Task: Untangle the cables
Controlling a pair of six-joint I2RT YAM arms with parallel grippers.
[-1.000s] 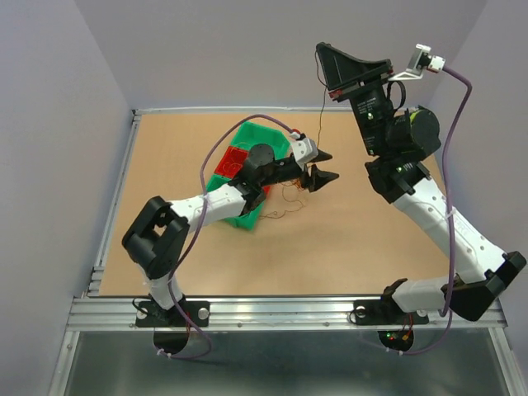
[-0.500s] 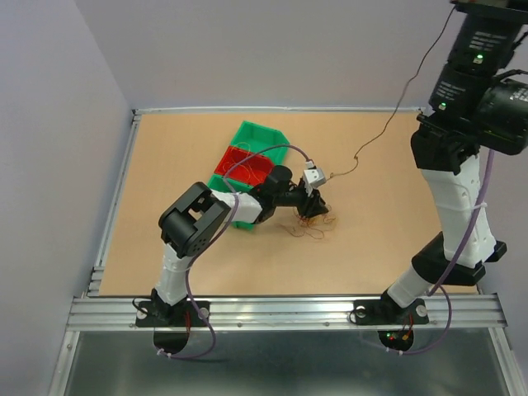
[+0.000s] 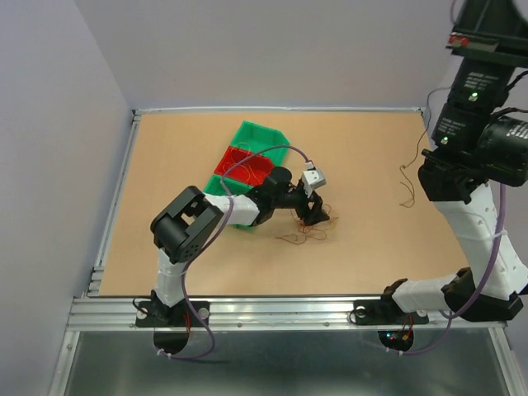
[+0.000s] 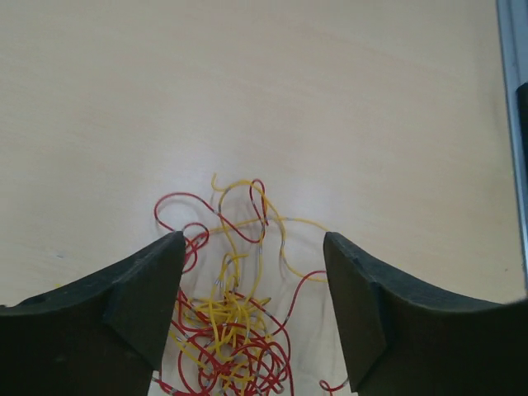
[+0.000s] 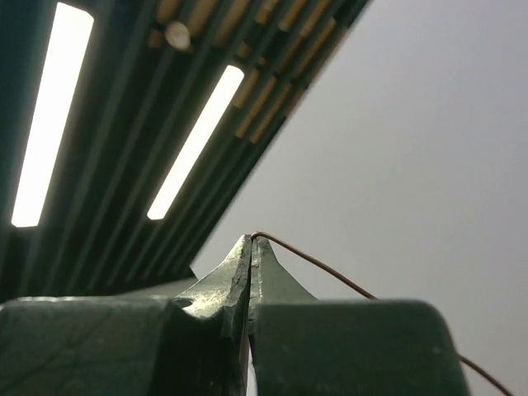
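A small tangle of red and yellow cables (image 4: 231,322) lies on the tan table, seen in the top view as a curly knot (image 3: 304,233). My left gripper (image 4: 253,247) is low over it and open. Its dark fingers (image 4: 140,289) stand on either side of the tangle without pinching any strand. My right arm is raised high at the far right. Its gripper (image 5: 250,239) points at the ceiling and is shut on a thin dark brown cable (image 5: 330,268). That cable hangs free (image 3: 404,183) over the table's right side, apart from the tangle.
A green bin (image 3: 262,136) with a red bin (image 3: 241,163) in it sits behind the left arm's forearm. The metal table rim (image 4: 513,124) runs along the right of the left wrist view. Purple arm cables loop over both arms.
The right arm has swung up and to the right, drawing the dark brown cable out of the tangle. The left gripper has dropped onto the tangle, narrowed, and opened again.
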